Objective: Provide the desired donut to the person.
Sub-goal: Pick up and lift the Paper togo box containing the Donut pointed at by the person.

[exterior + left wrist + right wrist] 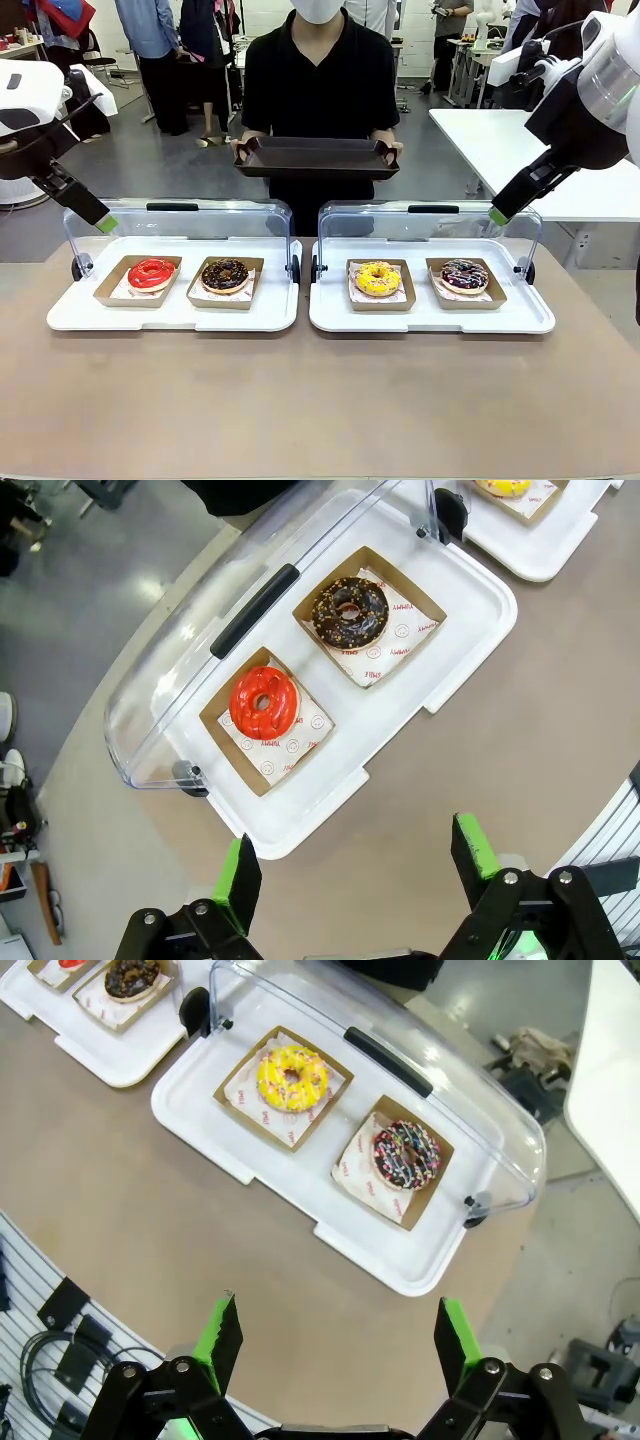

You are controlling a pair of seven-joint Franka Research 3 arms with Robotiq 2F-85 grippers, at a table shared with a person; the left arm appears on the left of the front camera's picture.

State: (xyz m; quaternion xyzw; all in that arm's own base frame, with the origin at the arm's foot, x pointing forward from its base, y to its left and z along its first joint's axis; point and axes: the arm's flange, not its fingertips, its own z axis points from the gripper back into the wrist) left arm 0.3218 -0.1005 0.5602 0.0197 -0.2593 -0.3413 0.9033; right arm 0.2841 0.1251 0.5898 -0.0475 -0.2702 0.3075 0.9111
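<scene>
On left white tray point(170, 318): red donut point(151, 272), chocolate donut point(225, 274); on right white tray point(430, 322): yellow donut point(377, 278), sprinkled donut point(464, 275). Raised clear lids point(190, 222) stand between donuts and person point(320, 85) holding dark tray point(316, 157). Above table point(320, 400): left gripper point(355, 855), right gripper point(338, 1328), jaws wide, empty

Tan table point(320, 400), left white tray point(180, 318), right white tray point(430, 320), white side table point(500, 140)

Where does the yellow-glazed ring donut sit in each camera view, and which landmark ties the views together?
Front view: yellow-glazed ring donut right of centre, on the right-hand white plastic tray.
Left wrist view: at the top edge, right of centre, cut off.
Right wrist view: upper area, left of centre.
Shared landmark: chocolate-glazed sprinkled donut, its nearest neighbour on the other tray.
</scene>
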